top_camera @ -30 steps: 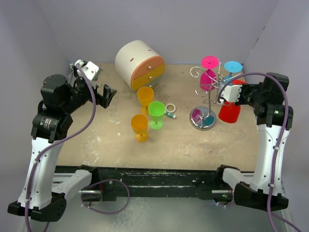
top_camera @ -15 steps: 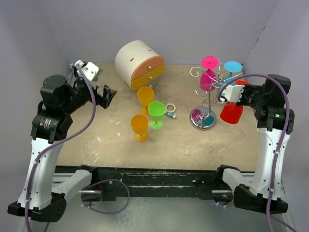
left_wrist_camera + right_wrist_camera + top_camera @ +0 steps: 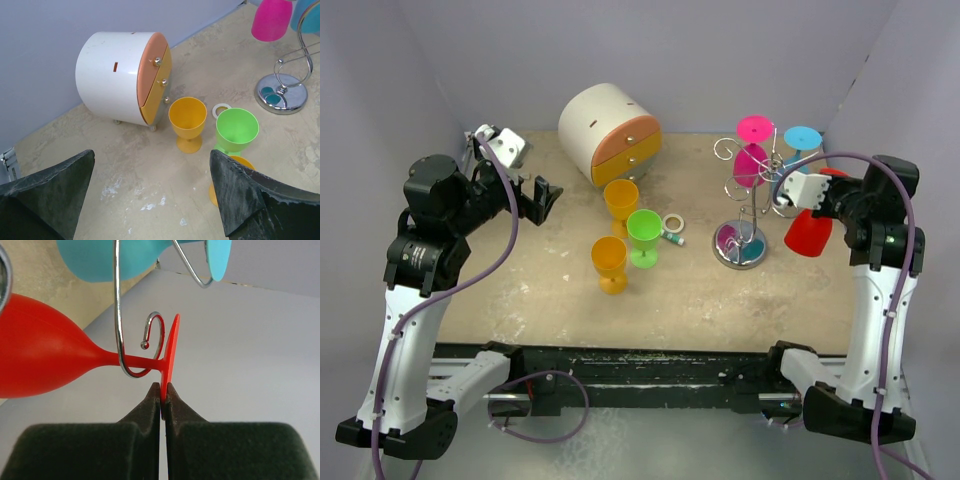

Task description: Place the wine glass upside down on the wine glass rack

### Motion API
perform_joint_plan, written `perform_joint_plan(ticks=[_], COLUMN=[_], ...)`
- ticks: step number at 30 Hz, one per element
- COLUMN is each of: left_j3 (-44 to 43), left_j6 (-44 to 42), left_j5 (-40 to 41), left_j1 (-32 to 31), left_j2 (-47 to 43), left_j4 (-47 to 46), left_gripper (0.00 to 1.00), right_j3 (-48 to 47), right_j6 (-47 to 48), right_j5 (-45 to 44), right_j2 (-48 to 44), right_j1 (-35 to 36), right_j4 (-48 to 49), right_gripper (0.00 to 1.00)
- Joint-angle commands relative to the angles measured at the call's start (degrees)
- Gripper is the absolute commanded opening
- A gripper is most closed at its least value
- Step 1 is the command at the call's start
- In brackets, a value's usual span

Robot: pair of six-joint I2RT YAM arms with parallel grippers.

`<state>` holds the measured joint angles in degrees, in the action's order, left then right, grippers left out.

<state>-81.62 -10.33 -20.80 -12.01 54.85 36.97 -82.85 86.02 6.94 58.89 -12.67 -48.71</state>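
Observation:
The red wine glass (image 3: 809, 233) hangs tilted beside the silver wine glass rack (image 3: 742, 246) at the right. My right gripper (image 3: 792, 194) is shut on the rim of its flat foot (image 3: 171, 347). In the right wrist view my right gripper (image 3: 163, 390) pinches the foot from below. The stem (image 3: 137, 360) runs through a curled wire arm (image 3: 118, 315) of the rack, and the bowl (image 3: 35, 360) points left. My left gripper (image 3: 542, 197) is open over the table's back left, holding nothing; in its wrist view the drum cabinet and the glasses show beyond the left gripper (image 3: 152, 157).
A pink glass (image 3: 752, 163) and a blue glass (image 3: 802, 139) hang upside down on the rack. Two orange glasses (image 3: 621, 198) (image 3: 609, 263) and a green one (image 3: 644, 233) stand mid-table. A white drum cabinet (image 3: 610, 133) sits behind them, and a tape roll (image 3: 673, 223) lies nearby.
The red glass has shifted a little to the right and its bowl has swung outward, with the right wrist turning slightly. The left arm has not moved.

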Motion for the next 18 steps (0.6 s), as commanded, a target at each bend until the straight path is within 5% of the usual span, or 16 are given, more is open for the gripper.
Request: perform_joint_plan(ticks=[1, 18], left_j3=[0.0, -0.4], left_j6=[-1.13, -1.22], left_j5=[-0.96, -1.17], left_j1=[0.35, 0.41], left_j2=[-0.44, 0.21], left_j4=[-2.73, -2.86], left_gripper=[0.99, 0.99], right_j3=[0.2, -0.41], right_j6=[-1.63, -0.67], right_j5=[-2.19, 7.85], right_j2=[0.18, 2.08], right_j1=[-0.14, -0.08], right_j4=[5.43, 6.22], right_gripper=[0.0, 0.04])
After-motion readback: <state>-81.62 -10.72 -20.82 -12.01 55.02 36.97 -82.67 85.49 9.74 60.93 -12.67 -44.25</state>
